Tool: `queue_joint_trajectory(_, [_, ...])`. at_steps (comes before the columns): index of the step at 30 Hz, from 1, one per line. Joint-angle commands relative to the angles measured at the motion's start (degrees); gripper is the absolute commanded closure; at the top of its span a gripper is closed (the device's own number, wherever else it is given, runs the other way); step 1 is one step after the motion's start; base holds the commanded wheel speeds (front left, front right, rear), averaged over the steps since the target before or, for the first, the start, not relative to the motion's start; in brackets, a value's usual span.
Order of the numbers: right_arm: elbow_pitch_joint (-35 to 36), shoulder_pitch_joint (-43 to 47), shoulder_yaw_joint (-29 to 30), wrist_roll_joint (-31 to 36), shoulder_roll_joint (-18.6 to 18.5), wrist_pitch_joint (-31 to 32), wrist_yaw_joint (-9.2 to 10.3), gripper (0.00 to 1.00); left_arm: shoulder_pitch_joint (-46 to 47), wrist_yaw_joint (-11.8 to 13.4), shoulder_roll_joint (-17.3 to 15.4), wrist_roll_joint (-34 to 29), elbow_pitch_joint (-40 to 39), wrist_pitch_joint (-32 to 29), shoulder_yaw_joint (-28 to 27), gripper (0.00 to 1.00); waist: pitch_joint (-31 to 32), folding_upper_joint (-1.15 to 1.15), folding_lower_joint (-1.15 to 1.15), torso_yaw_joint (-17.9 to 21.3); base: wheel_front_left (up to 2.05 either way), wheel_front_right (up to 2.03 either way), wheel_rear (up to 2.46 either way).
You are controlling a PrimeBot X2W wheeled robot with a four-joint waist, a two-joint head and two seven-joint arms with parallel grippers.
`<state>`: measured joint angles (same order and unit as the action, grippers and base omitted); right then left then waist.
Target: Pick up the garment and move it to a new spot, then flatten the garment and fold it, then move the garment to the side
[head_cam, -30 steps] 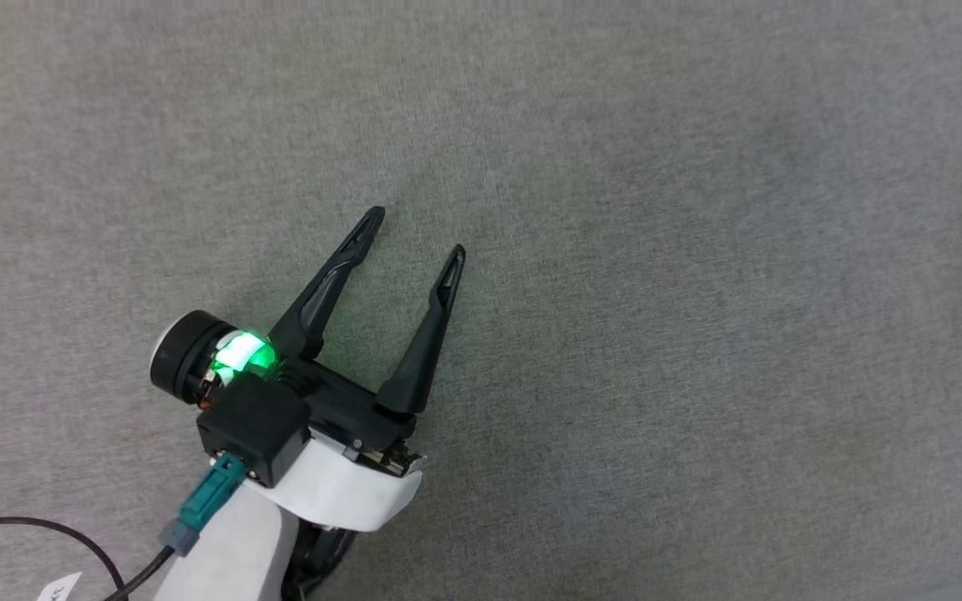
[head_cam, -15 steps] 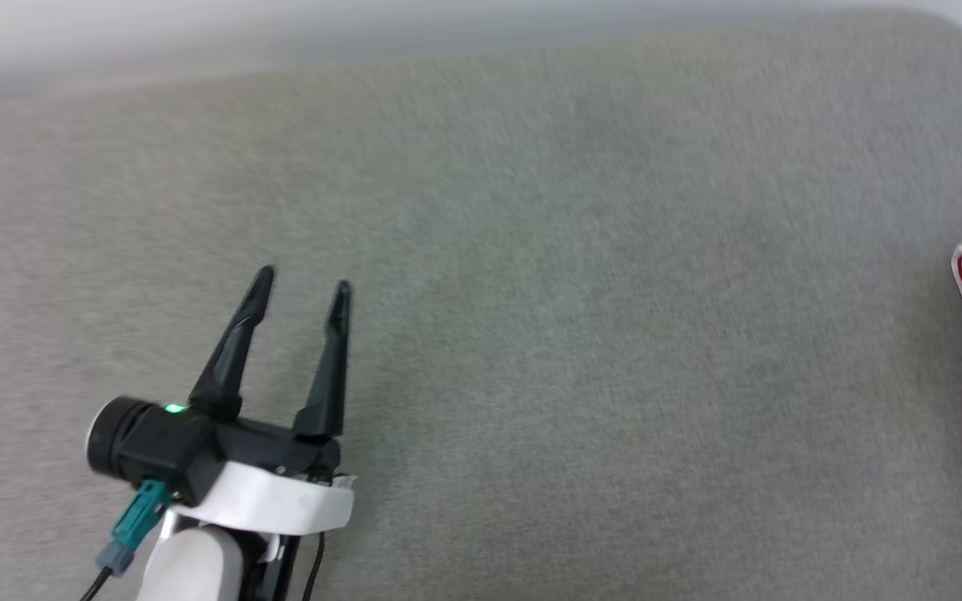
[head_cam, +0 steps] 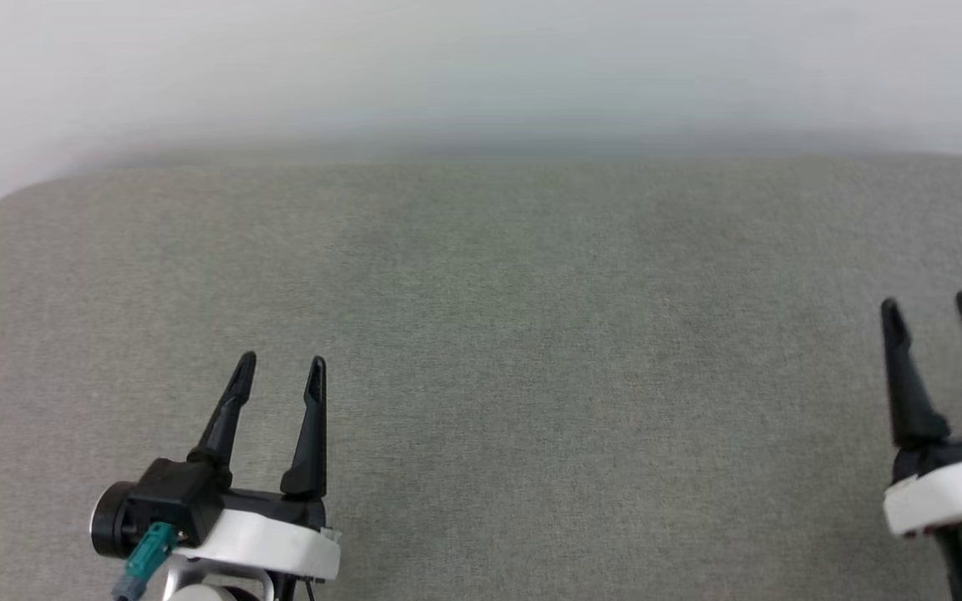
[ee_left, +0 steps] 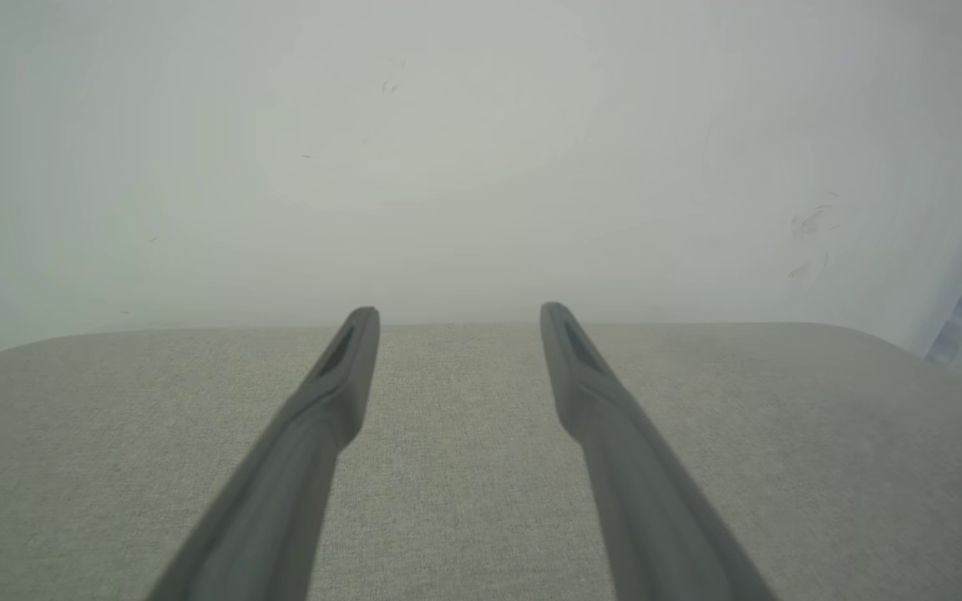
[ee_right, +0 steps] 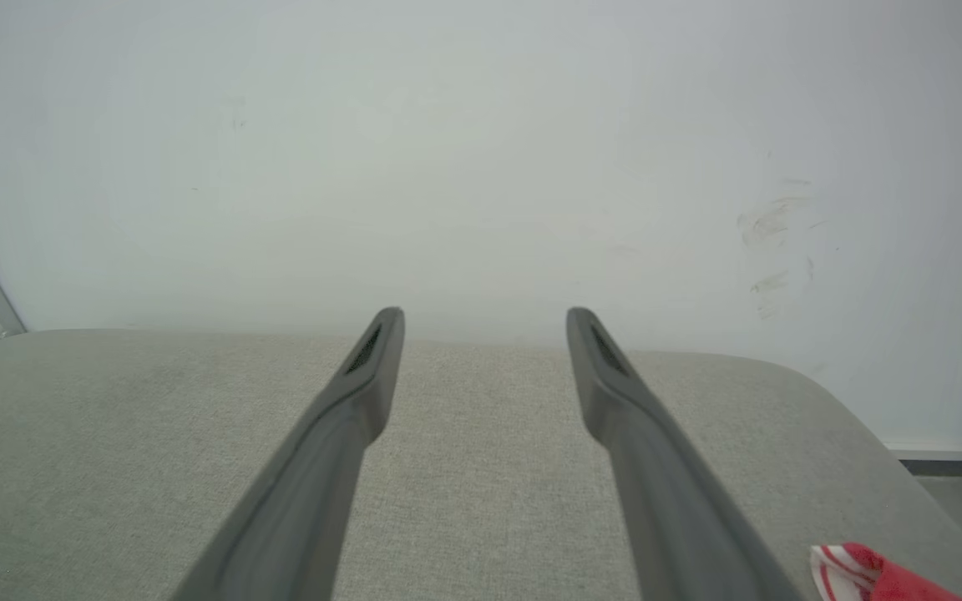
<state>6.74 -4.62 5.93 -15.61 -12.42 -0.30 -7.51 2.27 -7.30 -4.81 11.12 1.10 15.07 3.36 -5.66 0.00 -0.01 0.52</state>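
Standing wide apart with nothing between them, the jaws of the left gripper (head_cam: 282, 361) point up the head view from the lower left, both dark fingers (head_cam: 226, 417) stretched out over the grey cushion (head_cam: 531, 334). The right gripper (head_cam: 928, 300), at the lower right, is set the same way: jaws spread as far as they go, nothing held, fingers aimed toward the white wall (head_cam: 481, 67) behind the cushion. In each wrist view the two fingers frame bare grey fabric, their tips level with the cushion's far edge where it meets the wall. A teal plug (head_cam: 147, 547) sits at the back of the left wrist, just below its dark housing and beside the white cuff. The garment (ee_right: 865, 572) lies on the cushion off to the right of the right gripper, apart from its fingers. The right wrist view catches a crumpled red bit of it with red-and-white striped trim at the bottom right corner, near the cushion's rounded right-hand end; the rest is cut off by the picture's edge. Faint scuff marks (ee_right: 773, 221) smudge the wall above that end.
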Motion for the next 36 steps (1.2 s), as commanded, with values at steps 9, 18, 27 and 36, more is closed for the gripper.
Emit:
queue_joint_trajectory(9, [-2.1,8.2,-1.5,1.3,5.5,-7.5,0.04,0.0,-2.3,0.0,1.0,-1.4,2.9,0.1,0.2,0.0,3.2,0.0,0.01,-2.5,0.0,0.0,0.0])
queue_joint_trajectory(18, [-5.0,9.2,-2.3,2.3,7.6,-11.1,0.04,0.0,-3.8,-0.1,1.5,-0.7,3.0,0.1,-0.6,0.0,3.5,0.0,0.01,-2.3,0.0,0.0,0.0])
queue_joint_trajectory(27, [-6.1,8.4,-2.4,2.8,7.9,-11.4,0.04,0.0,-3.8,-0.1,1.7,-1.6,3.0,0.1,-1.0,0.0,3.4,0.0,0.01,-2.3,0.0,0.0,0.0])
queue_joint_trajectory(36, [-6.1,8.6,-2.5,2.5,8.1,-11.0,0.04,0.0,-3.9,-0.2,1.8,-2.3,2.8,0.1,-0.5,0.0,3.5,0.0,0.01,-2.3,0.0,0.0,0.0])
